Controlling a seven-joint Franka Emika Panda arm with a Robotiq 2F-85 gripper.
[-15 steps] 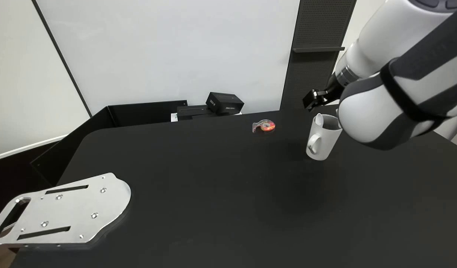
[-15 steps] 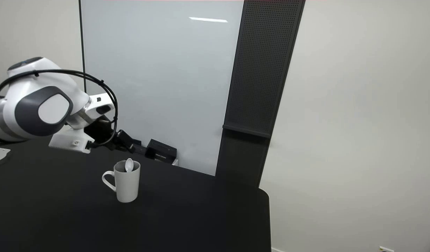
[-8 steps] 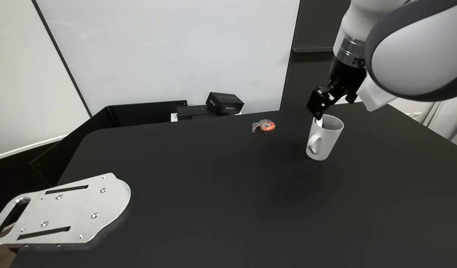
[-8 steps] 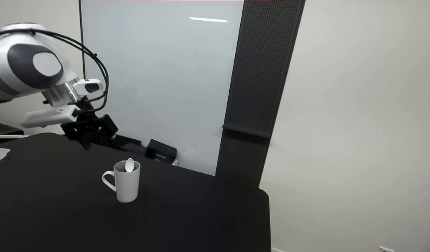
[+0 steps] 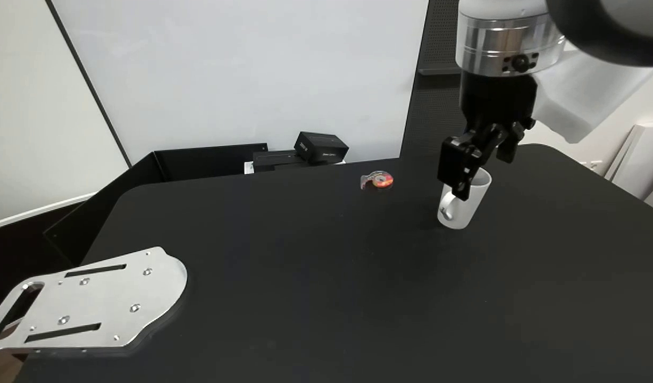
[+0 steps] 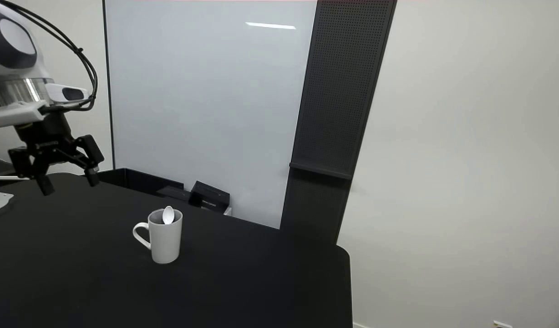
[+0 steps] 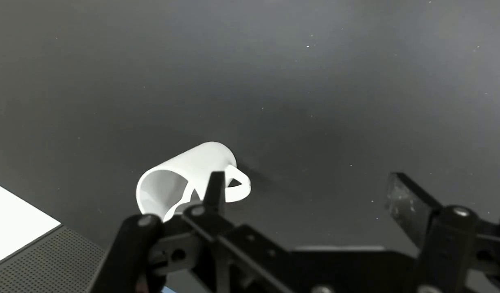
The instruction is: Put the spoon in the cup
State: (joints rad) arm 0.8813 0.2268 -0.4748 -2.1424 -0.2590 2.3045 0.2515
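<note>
Here, white cylindrical ceramic mug (image 6: 166, 242): upright on a black tabletop (image 6: 256, 278).
White oval-bowled plastic spoon (image 6: 168, 215): inside the mug, bowl end up at the rim.
Black two-fingered gripper (image 7: 307, 183): hovering apart from the mug, fingers (image 5: 454, 162) spread, one masking part of its rim in an exterior view.
Clear tape dispenser (image 5: 384, 181), flat silvery metal plate (image 5: 108, 295): left of the mug there.

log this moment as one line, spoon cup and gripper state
spoon: in cup, bowl end up | cup: upright on table | gripper: open, empty, apart from cup | task: looks done
</note>
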